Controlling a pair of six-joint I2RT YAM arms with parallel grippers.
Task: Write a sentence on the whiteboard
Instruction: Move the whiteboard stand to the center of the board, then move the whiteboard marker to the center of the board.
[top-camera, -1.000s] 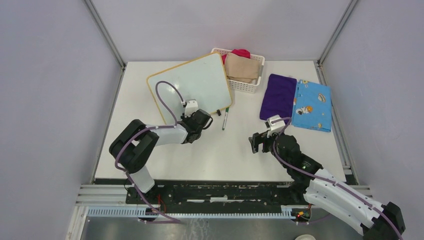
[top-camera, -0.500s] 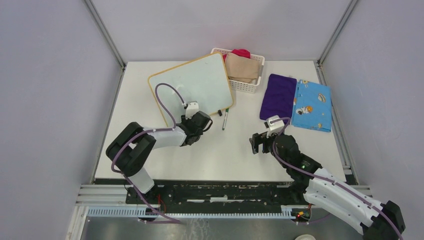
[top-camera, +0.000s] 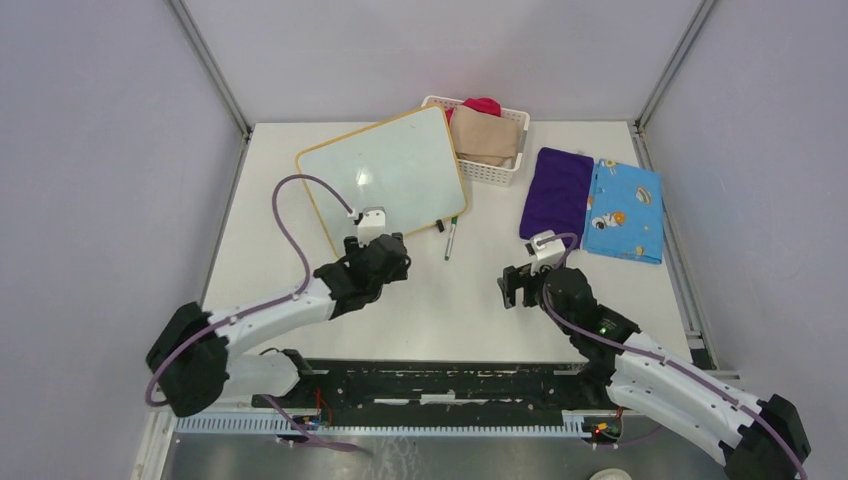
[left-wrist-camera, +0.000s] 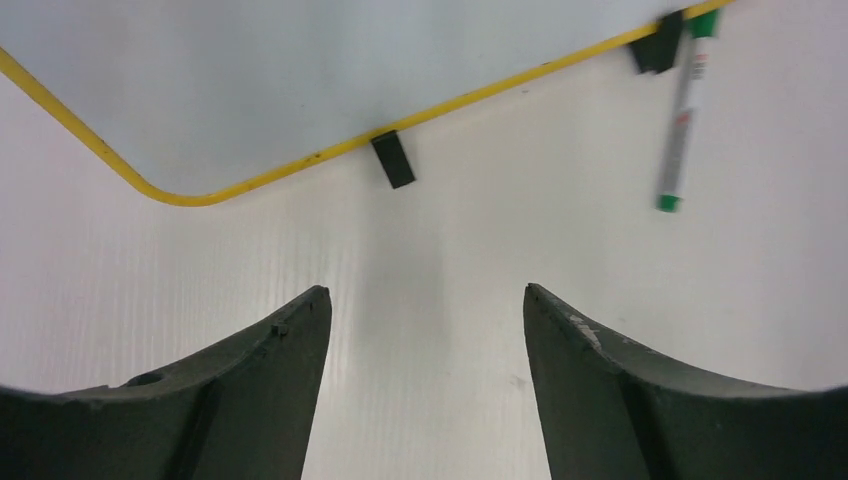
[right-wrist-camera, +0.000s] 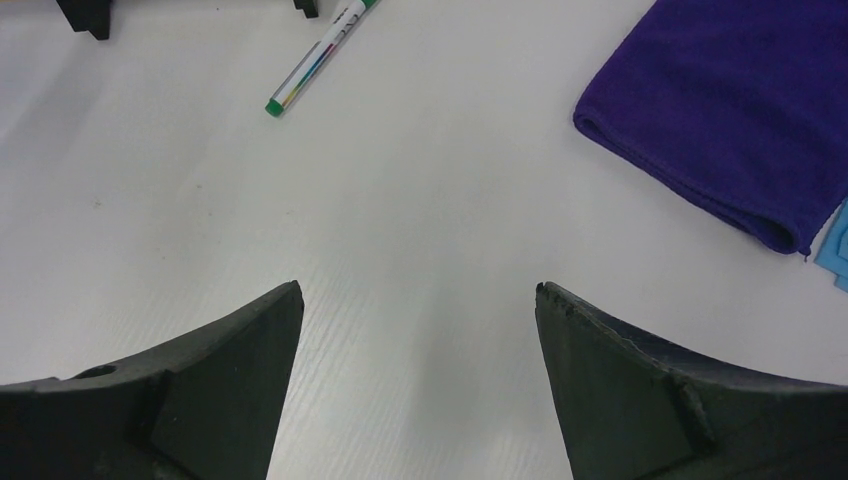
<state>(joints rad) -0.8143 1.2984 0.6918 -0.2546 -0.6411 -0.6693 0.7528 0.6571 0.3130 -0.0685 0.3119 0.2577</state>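
The whiteboard (top-camera: 385, 170) lies flat at the back left of the table, white with a yellow frame (left-wrist-camera: 255, 180) and two small black feet (left-wrist-camera: 392, 160). No sentence shows on it; what I see of its surface is blank. A green-capped marker (top-camera: 449, 238) lies loose on the table by the board's near right corner, also seen in the left wrist view as the marker (left-wrist-camera: 678, 130) and in the right wrist view as the marker (right-wrist-camera: 312, 55). My left gripper (top-camera: 392, 258) (left-wrist-camera: 425, 290) is open and empty, just short of the board's near edge. My right gripper (top-camera: 520, 285) (right-wrist-camera: 418, 287) is open and empty over bare table.
A white slotted basket (top-camera: 487, 175) with beige and red cloths touches the board's far right corner. A folded purple towel (top-camera: 556, 192) (right-wrist-camera: 740, 110) and a blue patterned cloth (top-camera: 625, 210) lie at the back right. Metal posts stand at the table's far corners.
My left gripper has opened and risen at the whiteboard's near edge. The right arm has hardly moved.
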